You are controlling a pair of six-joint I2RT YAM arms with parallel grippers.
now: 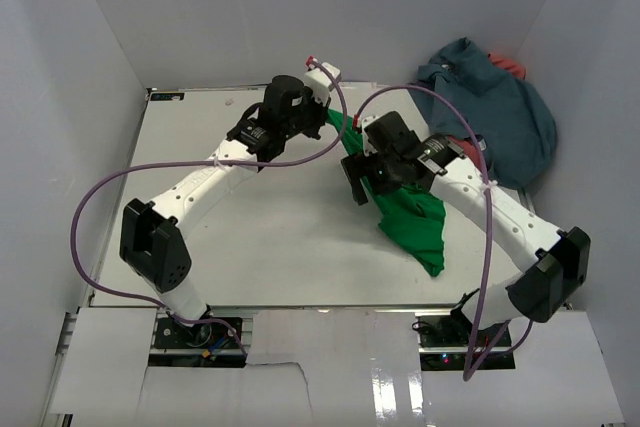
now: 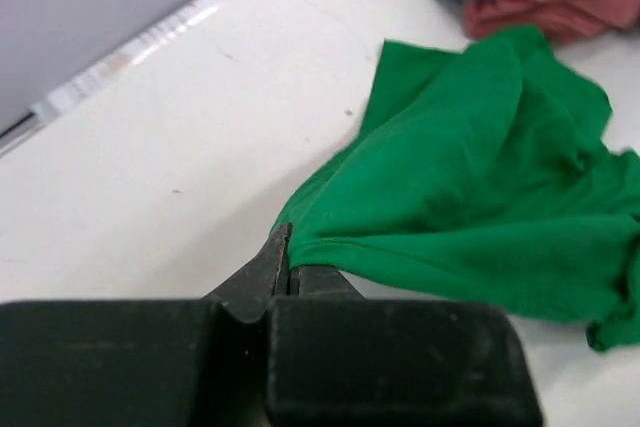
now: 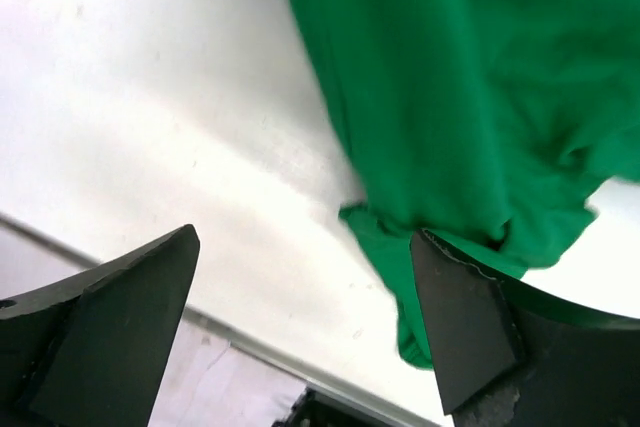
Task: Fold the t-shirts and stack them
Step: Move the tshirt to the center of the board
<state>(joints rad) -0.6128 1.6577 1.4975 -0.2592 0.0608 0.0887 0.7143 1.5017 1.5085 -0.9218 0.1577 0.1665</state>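
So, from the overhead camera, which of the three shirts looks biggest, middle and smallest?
1. Blue-grey shirt: largest, a crumpled heap.
2. Green shirt: smaller, partly hidden by the right arm.
3. Red shirt: only a sliver shows behind the blue-grey one, so its real size is unsure.

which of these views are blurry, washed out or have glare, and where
top external: sharp, with glare on the glossy strip at the near edge; left wrist: green shirt crisp, the left hand close up and soft; right wrist: shirt smeared by blur, table washed out white
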